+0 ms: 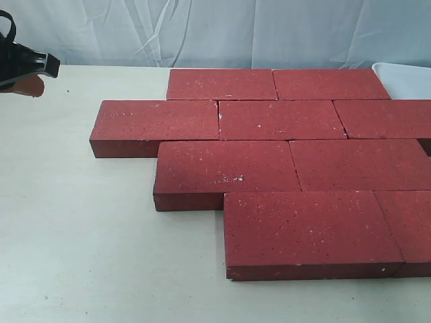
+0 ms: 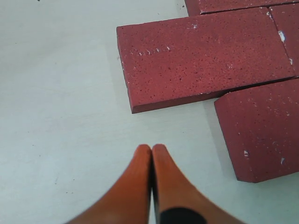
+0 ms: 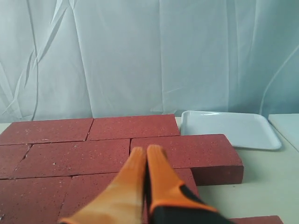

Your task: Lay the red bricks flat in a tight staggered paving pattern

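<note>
From the exterior view, the red bricks [image 1: 283, 145] all lie flat on the desk [image 1: 74, 256] in four rows, each row shifted sideways against the one beside it, so I judge the staggered pattern to be essentially laid. I count nine, with none standing loose or on edge. What may be left is closing a few seams, one of which runs slightly askew in the second row from the back. My left hand [image 1: 32, 84] hangs off the left end of the rows, well apart from the paving, and a white tray [image 1: 404, 74] sits at the far right corner. In the left wrist view, my left hand's fingers [image 2: 140, 177] are pressed together and hold nothing, pointing down over bare desk just short of a brick's corner. A thin wedge of desk shows between two bricks there. In the right wrist view, my right hand [image 3: 145, 156] is likewise closed and empty, poised above the paving and aimed across the bricks toward the tray.
</note>
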Tool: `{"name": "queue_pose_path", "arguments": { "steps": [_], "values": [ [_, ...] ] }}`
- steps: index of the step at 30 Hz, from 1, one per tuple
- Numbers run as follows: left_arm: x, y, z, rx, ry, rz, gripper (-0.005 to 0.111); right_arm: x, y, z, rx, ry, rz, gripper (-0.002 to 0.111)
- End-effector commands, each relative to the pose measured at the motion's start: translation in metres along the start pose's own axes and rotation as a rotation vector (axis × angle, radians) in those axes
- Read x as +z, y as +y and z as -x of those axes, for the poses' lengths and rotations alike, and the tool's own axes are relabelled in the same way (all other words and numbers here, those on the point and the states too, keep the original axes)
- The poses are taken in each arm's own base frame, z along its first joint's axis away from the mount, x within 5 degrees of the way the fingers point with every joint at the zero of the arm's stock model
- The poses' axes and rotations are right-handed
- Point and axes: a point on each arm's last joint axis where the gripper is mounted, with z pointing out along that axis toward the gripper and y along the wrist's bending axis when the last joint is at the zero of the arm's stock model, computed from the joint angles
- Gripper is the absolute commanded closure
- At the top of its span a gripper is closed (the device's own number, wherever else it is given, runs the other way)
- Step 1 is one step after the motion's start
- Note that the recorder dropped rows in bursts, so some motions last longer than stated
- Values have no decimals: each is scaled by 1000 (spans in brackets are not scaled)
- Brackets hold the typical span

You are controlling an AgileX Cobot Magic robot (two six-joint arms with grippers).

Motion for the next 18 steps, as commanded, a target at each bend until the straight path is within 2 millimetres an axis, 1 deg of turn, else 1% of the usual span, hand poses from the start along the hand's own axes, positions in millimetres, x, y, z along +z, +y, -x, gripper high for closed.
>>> {"name": "queue_pose_path", "arguments": {
  "steps": [1, 7, 10, 13, 16, 17, 18],
  "values": [
    [-3, 0, 0, 7, -13, 5, 107, 0, -1, -1, -12, -8, -10, 108],
    [-3, 0, 0, 7, -13, 5, 107, 0, -1, -1, -12, -2, -10, 108],
    [-3, 0, 0, 7, -13, 5, 107, 2, -1, -5, -12, 9, -11, 108],
    [-3, 0, 0, 7, -13, 5, 107, 9, -2, -19, -11, 46, -13, 108],
    [-3, 0, 0, 7, -13, 5, 107, 17, -3, -38, -10, 95, -15, 108],
    [-3, 0, 0, 7, -13, 5, 107, 20, -3, -48, -9, 123, -16, 108],
    [-3, 0, 0, 7, -13, 5, 107, 22, -3, -48, -9, 94, -16, 108]
  ]
}}
